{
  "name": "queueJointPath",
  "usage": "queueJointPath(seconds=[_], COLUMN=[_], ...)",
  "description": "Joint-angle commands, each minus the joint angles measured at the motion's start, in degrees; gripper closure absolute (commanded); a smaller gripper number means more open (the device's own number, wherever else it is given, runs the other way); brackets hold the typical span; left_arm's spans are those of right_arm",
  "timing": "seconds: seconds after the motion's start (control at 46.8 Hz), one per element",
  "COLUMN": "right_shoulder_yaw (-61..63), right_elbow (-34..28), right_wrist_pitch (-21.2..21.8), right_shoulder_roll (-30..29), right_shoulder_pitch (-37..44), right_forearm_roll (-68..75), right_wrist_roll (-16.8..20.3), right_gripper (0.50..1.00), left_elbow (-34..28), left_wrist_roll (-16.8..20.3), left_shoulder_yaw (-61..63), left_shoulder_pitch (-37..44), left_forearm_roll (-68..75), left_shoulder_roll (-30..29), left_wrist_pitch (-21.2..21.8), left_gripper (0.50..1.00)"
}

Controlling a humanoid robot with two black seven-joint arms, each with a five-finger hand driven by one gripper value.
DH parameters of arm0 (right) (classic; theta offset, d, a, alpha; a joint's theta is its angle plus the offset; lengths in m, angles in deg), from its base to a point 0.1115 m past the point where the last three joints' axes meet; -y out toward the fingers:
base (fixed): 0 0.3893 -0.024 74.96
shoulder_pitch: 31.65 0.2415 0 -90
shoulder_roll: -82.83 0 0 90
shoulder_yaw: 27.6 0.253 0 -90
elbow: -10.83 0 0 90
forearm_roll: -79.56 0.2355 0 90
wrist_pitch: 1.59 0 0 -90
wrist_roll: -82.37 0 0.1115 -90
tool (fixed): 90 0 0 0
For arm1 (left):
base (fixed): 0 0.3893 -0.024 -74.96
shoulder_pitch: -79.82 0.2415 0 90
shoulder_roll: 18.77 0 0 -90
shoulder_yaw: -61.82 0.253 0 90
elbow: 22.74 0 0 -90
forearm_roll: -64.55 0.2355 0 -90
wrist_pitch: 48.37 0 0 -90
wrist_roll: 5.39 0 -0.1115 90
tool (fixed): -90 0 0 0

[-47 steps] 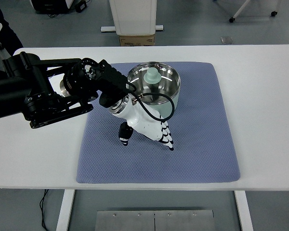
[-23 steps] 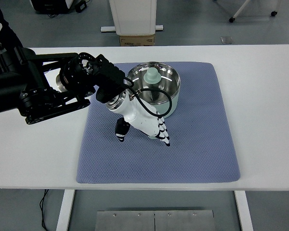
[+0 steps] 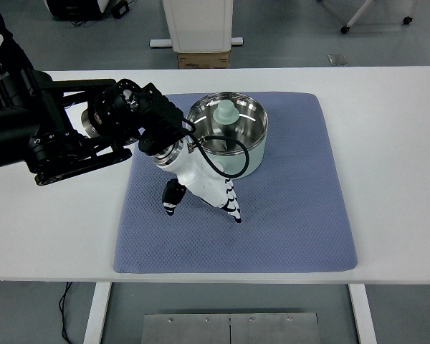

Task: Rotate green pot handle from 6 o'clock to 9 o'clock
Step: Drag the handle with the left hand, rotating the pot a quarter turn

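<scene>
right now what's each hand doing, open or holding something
Left hand: beside the pot, fingers pointing down over the mat; open, holding nothing.
Right hand: not in view.

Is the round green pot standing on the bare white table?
No, the round green pot with its metal lid stands on the blue-grey cloth mat, which lies on the white table.

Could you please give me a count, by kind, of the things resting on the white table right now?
Pot: 1
Lid: 1
Blue mat: 1
Total: 3
</scene>
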Motion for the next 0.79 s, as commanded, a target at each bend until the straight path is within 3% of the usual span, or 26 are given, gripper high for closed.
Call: queueJointPath(seconds=[0.0,0.77], right_shoulder_yaw=[0.0,0.0], right_elbow=[0.0,0.0], right_wrist_pitch=[0.0,0.0], right_shoulder_roll=[0.0,0.0], right_shoulder_pitch=[0.0,0.0], right_forearm_roll=[0.0,0.0], right_wrist_roll=[0.0,0.1], right_gripper=[0.500,0.500], left_elbow=[0.0,0.0], left_wrist_roll=[0.0,0.0], left_shoulder_yaw=[0.0,6.7], left_shoulder_pitch=[-0.7,-4.2], left_forearm_roll=[0.1,0.1], left_shoulder_roll=[0.0,-4.4], left_wrist_pitch=[-0.1,-0.1], left_gripper=[0.500,0.500])
